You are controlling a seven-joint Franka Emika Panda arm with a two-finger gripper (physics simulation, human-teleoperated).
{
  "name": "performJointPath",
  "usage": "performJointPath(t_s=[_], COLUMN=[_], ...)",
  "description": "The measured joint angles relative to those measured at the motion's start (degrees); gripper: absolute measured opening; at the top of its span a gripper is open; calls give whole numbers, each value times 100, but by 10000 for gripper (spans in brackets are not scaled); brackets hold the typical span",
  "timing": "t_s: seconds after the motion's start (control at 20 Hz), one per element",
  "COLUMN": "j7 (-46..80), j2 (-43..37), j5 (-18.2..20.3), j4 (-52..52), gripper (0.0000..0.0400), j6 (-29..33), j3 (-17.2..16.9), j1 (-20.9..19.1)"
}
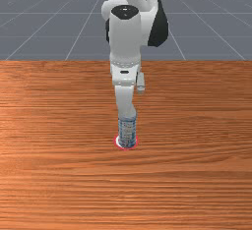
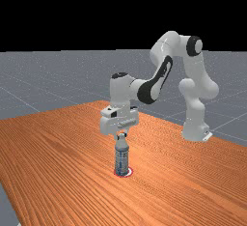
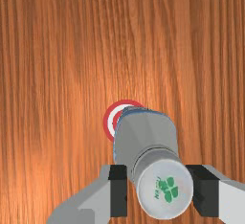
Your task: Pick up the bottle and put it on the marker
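Fingers parted just wider than cap, bottle upright on marker

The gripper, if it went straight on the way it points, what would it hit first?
Most likely the bottle: the gripper points down, fingers either side of the cap, and the bottle widens below. The depth to contact is unclear.

Bright light falls on the tabletop, with soft patches of glare in the wrist view.
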Motion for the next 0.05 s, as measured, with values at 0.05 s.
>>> performJointPath(t_s=[0.05], j7=[1], j2=[-6], j5=[0], j4=[-10], gripper=[176], j6=[5], j3=[0], j1=[0])
